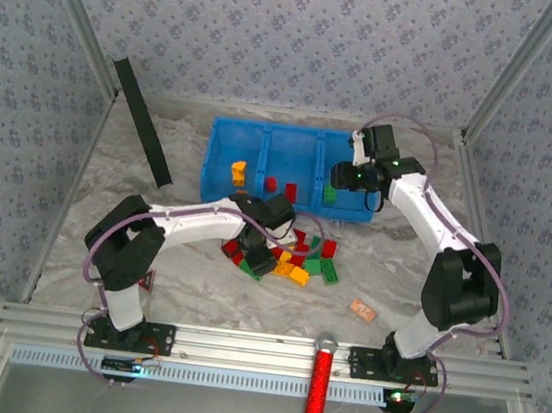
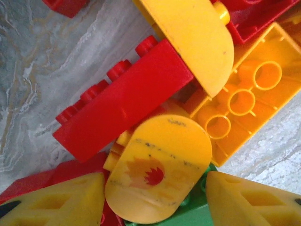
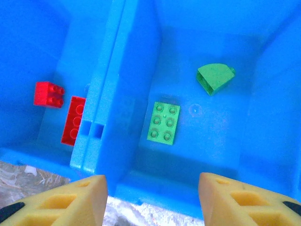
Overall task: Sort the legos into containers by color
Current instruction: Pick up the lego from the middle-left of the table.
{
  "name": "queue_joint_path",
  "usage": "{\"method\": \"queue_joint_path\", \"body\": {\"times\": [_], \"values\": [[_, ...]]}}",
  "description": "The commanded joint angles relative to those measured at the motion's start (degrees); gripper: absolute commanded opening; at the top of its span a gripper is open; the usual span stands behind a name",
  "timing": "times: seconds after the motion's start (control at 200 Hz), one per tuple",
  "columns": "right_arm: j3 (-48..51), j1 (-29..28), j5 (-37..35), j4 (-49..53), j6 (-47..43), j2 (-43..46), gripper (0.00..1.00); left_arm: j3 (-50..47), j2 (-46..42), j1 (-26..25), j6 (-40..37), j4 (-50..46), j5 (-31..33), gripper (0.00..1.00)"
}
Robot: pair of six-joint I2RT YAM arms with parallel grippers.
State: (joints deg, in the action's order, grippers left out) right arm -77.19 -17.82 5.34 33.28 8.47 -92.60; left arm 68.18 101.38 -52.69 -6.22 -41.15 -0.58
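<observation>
Probably light and slippery, the yellow rounded plastic brick needs pinching at three and nine o'clock; the left gripper is spread.

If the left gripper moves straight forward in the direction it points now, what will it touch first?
Probably the rounded yellow brick with a red print, centred just ahead of the open left gripper, though depth is unclear.

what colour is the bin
Bright blue; the bin shows best in the right wrist view.
</observation>
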Motion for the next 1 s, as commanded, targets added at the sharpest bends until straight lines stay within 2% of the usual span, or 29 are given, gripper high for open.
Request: {"method": "queue_joint_path", "body": {"times": [0.0, 0.325, 0.47, 0.67, 0.995], "values": [[2.0, -0.9, -1.3, 3.0, 1.3, 2.6, 0.56, -0.9, 1.9, -0.5, -0.5, 1.2, 0.2, 0.59], [4.0, -2.2, -4.1, 5.0, 2.3, 6.4, 0.57, -1.6, 4.9, -0.5, 0.9, 3.4, 0.2, 0.53], [5.0, -2.5, -3.9, 6.2, 2.7, 7.8, 0.57, -1.5, 5.1, -0.4, 1.5, 3.0, 0.2, 0.36], [10.6, -3.5, -3.2, 9.6, 5.0, 13.4, 0.59, -1.2, 2.8, 0.0, 2.4, 1.8, 0.7, 0.25], [25.7, -6.4, 1.0, 10.1, 12.8, 24.6, 0.62, 3.4, -5.8, 2.4, 2.8, -5.6, 0.0, 0.23]]}}
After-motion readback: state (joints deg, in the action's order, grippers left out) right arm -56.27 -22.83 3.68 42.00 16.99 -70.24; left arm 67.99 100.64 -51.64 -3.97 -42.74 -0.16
